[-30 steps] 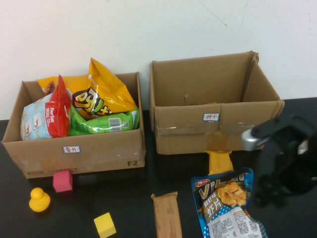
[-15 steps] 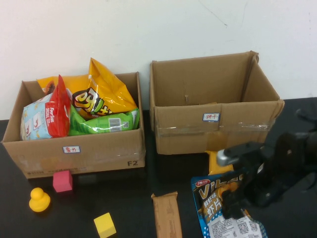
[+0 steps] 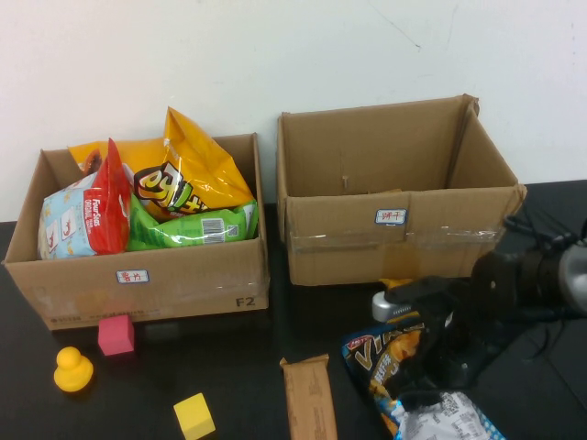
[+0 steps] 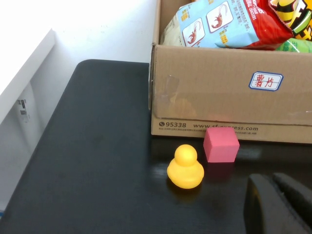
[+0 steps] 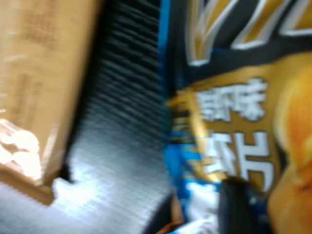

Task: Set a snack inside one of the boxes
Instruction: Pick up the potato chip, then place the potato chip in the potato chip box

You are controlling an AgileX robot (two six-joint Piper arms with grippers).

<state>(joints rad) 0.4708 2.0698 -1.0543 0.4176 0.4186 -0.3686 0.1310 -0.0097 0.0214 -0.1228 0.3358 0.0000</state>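
A blue snack bag (image 3: 374, 356) with gold print lies crumpled on the black table in front of the empty right box (image 3: 339, 243). My right gripper (image 3: 426, 362) is down on the bag and looks shut on it; in the right wrist view the bag (image 5: 234, 112) fills the right half of the picture and a dark finger (image 5: 239, 204) presses into its film. The left box (image 3: 183, 284) holds several snack bags. My left gripper (image 4: 282, 207) is out of the high view. It hovers shut and empty over the table near the left box's front.
A brown snack bar (image 3: 308, 399) lies left of the bag. A yellow duck (image 3: 72, 368), a pink cube (image 3: 116, 334) and a yellow cube (image 3: 193, 415) sit before the left box. Cables trail at the right edge (image 3: 541, 229).
My right arm has swung in from the right and down onto the blue bag. The bag, flat before, is now bunched up and shifted left. The left side has not moved.
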